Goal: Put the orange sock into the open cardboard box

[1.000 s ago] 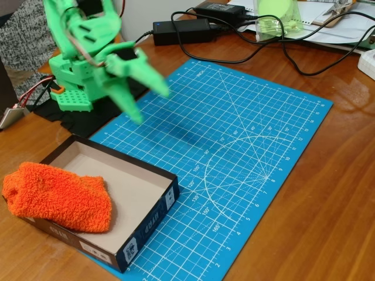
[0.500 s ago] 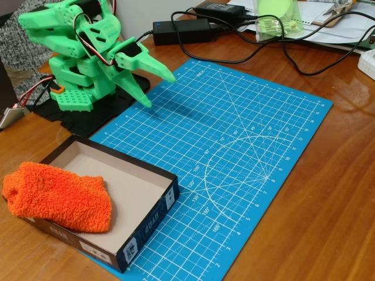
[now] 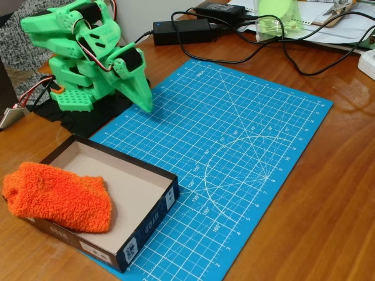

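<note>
The orange sock [image 3: 55,196] is a fuzzy lump lying in the open cardboard box [image 3: 143,202], its left end draped over the box's left wall and hanging outside. The box is shallow, dark outside and pale beige inside, and sits at the lower left on the corner of the blue cutting mat [image 3: 234,152]. My green arm is folded down over its base at the upper left. Its gripper [image 3: 145,104] points down at the mat's left edge, shut and holding nothing, well away from the box and the sock.
Black power bricks [image 3: 181,30] and looping cables lie along the back of the wooden table. A clear cup [image 3: 278,17] and papers stand at the back right. A white object [image 3: 368,63] sits at the right edge.
The arm has folded back and down toward its base. The gripper has swung from hovering over the mat to pointing down at the mat's edge, and its fingers have closed. The sock and box stay still.
</note>
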Controlling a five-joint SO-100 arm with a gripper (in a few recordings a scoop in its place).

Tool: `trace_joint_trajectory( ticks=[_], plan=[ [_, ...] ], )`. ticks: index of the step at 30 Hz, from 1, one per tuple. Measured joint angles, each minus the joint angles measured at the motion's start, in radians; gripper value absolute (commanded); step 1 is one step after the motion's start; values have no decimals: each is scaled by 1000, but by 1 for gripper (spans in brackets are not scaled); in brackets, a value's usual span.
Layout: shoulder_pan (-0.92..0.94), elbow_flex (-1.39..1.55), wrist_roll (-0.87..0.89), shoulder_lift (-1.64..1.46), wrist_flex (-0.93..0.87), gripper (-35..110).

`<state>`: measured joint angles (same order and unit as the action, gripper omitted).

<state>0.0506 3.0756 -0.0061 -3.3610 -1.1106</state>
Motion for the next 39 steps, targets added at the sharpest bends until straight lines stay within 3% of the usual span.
trace_joint_trajectory(
  ticks=[39],
  plan=[
    [2,0,0,0,0,0]
  ],
)
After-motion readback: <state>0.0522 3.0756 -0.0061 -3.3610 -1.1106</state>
